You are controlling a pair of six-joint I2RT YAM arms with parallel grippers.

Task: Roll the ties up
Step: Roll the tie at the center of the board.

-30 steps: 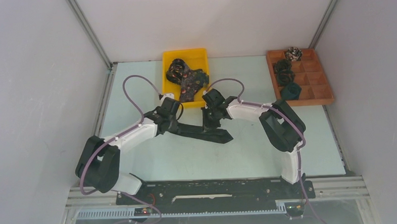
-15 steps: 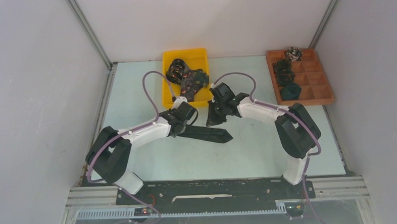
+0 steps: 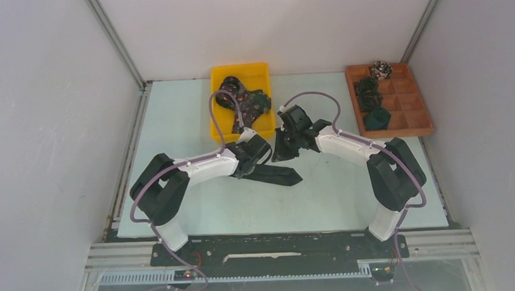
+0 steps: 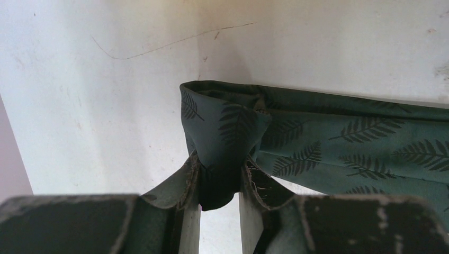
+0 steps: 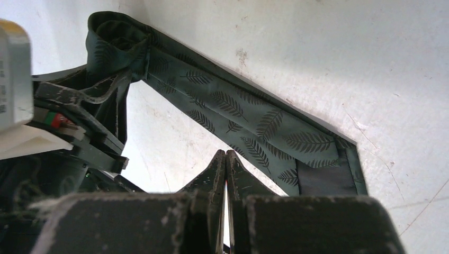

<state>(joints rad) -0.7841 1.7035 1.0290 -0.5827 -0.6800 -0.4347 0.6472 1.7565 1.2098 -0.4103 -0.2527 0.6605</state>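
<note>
Top external view: a dark green, leaf-printed tie [image 3: 279, 175] was pictured flat at the middle of the counter [image 3: 188, 122], between the two arms.
Long axis: the tie was laid from the left jaws rightward and slightly toward the bases.
Left grip: the left jaws were clamped on the tie's folded-over end, which bulged out between them.
Right grip: the right jaws were pressed together on nothing, beside the tie's far edge; contact could not be made out.
Nearer arm: the left, already fastened to the end where a roll would likely be started.
Arm poses: both forearms were angled inward, wrists tipped down.
Elsewhere: more ties [image 3: 243, 103] were heaped in the yellow tray [image 3: 255, 72]; rolled ties [image 3: 370, 101] were lodged in the wooden box [image 3: 414, 102].
</note>
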